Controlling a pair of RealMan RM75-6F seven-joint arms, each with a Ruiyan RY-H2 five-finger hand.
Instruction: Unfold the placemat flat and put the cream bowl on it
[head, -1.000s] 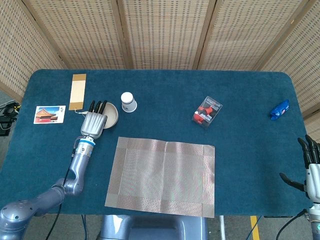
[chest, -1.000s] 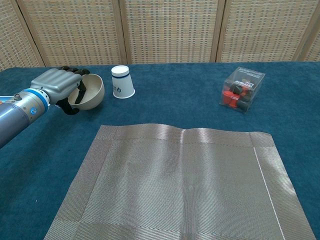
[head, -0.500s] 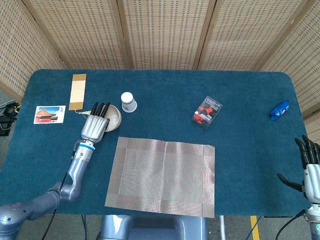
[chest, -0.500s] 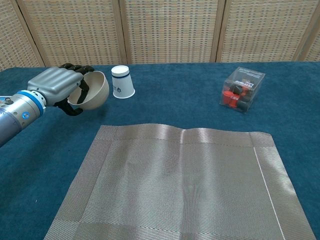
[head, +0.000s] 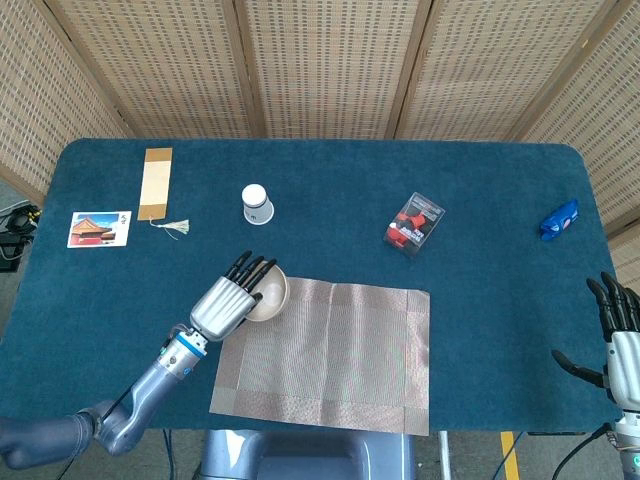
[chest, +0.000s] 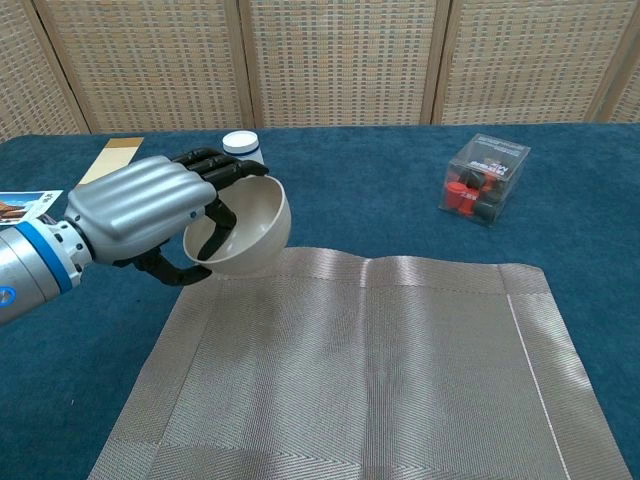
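The woven grey placemat (head: 330, 350) (chest: 380, 370) lies spread flat on the blue table near the front edge. My left hand (head: 228, 300) (chest: 150, 215) grips the cream bowl (head: 270, 295) (chest: 245, 235) by its rim and holds it lifted and tilted over the mat's far left corner. My right hand (head: 618, 335) hangs open at the table's front right edge, holding nothing; the chest view does not show it.
An upturned white paper cup (head: 257, 204) (chest: 240, 143) stands behind the bowl. A clear box of red and black pieces (head: 414, 224) (chest: 484, 178) sits right of centre. A wooden bookmark (head: 156, 182), a picture card (head: 99, 229) and a blue object (head: 559, 219) lie further out.
My left hand has lifted the cream bowl from beside the cup and carried it toward me and to the right, over the placemat's far left corner. The right hand has barely moved.
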